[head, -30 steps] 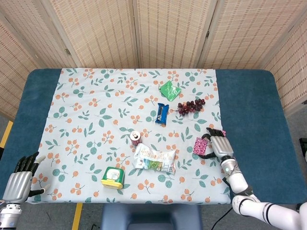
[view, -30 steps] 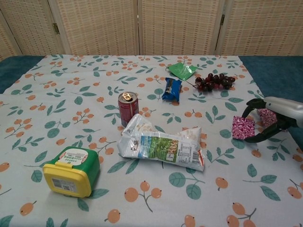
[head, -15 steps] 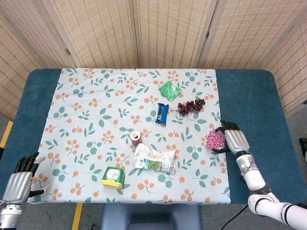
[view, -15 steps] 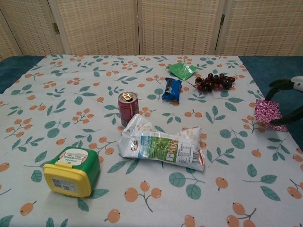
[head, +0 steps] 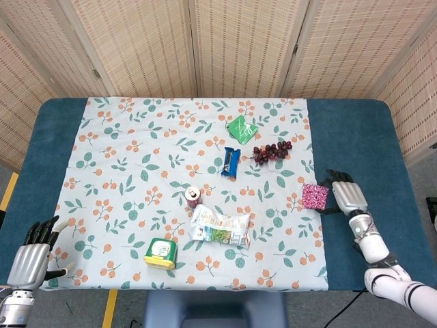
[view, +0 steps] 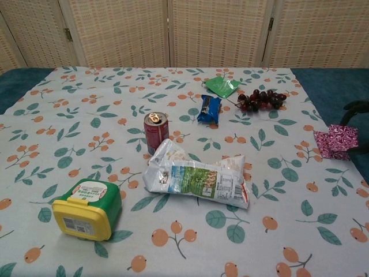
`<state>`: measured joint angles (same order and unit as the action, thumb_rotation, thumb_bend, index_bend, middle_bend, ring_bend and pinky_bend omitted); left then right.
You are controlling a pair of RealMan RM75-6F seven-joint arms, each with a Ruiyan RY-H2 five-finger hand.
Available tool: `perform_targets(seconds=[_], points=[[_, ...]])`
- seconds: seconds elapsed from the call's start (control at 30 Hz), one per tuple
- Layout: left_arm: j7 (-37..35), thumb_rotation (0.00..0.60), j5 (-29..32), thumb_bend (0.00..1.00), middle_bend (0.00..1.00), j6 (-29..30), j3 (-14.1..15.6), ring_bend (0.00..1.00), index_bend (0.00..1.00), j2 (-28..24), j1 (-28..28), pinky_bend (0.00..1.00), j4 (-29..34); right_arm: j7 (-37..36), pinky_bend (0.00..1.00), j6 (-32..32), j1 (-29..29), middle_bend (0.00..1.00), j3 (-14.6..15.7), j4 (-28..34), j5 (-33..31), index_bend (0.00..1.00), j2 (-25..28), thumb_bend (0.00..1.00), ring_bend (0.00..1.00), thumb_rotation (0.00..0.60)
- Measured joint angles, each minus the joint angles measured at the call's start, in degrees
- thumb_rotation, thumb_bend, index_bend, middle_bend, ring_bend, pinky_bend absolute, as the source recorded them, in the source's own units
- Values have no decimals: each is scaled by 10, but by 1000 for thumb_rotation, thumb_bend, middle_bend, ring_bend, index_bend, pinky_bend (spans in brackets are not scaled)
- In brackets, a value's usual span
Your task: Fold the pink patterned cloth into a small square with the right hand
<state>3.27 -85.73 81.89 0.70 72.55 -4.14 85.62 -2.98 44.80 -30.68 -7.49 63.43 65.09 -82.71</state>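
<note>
The pink patterned cloth point(head: 315, 195) lies folded into a small patch at the right edge of the floral tablecloth point(head: 136, 150), partly over the blue table. In the chest view the cloth point(view: 336, 141) shows one flap lying over another. My right hand point(head: 347, 197) sits just to the right of it, dark fingers point(head: 335, 178) spread around the cloth's right edge with the cloth held between them. Two dark fingers enter the chest view at the right border. My left hand point(head: 31, 262) hangs off the table's front left corner, fingers apart and empty.
On the tablecloth lie a snack bag point(head: 220, 227), a red can point(head: 194, 197), a green and yellow box point(head: 161, 251), a blue bar wrapper point(head: 231, 162), dark grapes point(head: 272, 152) and a green packet point(head: 242, 128). Bare blue table point(head: 355, 143) lies right of the cloth.
My right hand has moved right and back toward the table's right side, carrying the pink cloth with it. The cloth is folded over itself at the tablecloth's edge, and the fingers still hold it.
</note>
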Motion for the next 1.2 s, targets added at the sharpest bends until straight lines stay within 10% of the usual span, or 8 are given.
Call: perform_targets(seconds=[1.2], points=[[2,600,5,193,68,-1,0,106,160,1,2,0,-1,-47,0,-28,-12,80,0,-71,40,194,-44,194,0,465]])
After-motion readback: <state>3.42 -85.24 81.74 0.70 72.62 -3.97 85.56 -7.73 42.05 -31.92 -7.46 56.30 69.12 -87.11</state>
